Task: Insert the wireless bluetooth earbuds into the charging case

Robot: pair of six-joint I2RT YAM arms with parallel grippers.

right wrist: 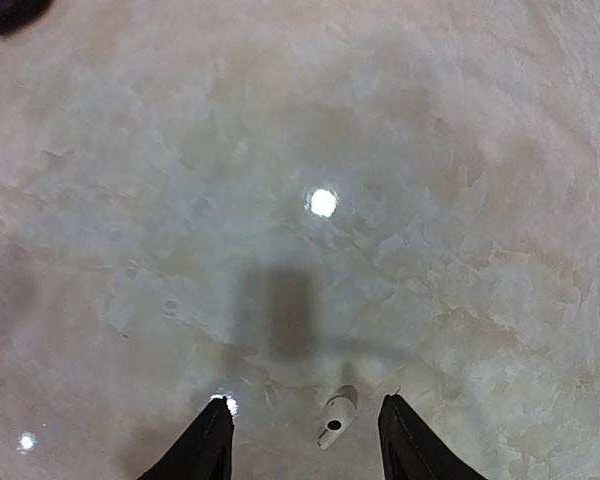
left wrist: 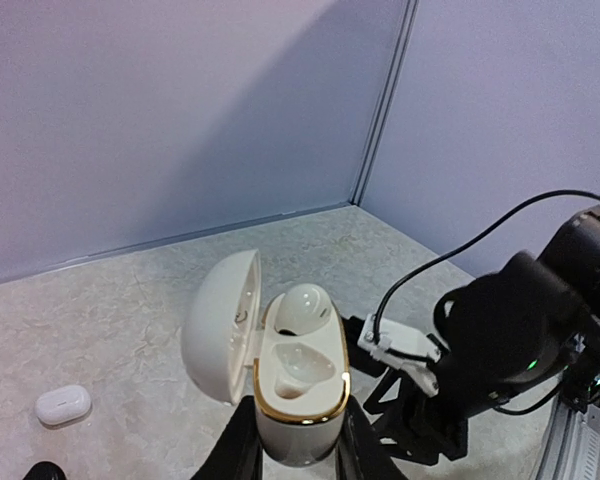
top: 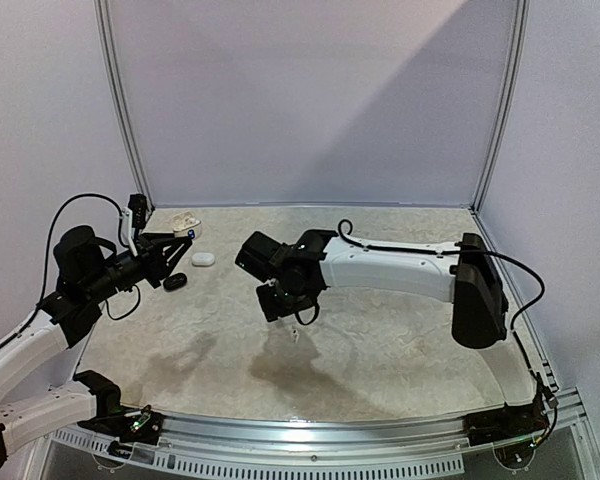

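Marbled beige tabletop, lilac walls all round. Left gripper (left wrist: pixel 298 445) is clamped on the open charging case (left wrist: pixel 298 395), with one seated earbud (left wrist: pixel 302 308) in it and the other socket empty. Right gripper (right wrist: pixel 305 405) hangs jaws apart over a loose earbud (right wrist: pixel 335 417) lying on the table between the fingers, nearer the right one. Looks like pickup time: drop down, pinch gently, carry it over.

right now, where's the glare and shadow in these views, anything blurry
Right wrist: lamp glare on the table, shadow of the right tool below it, white earbud slightly soft. Top external: soft arm shadows, diagonal shade across the back wall. Left wrist: even light, open case sharp.
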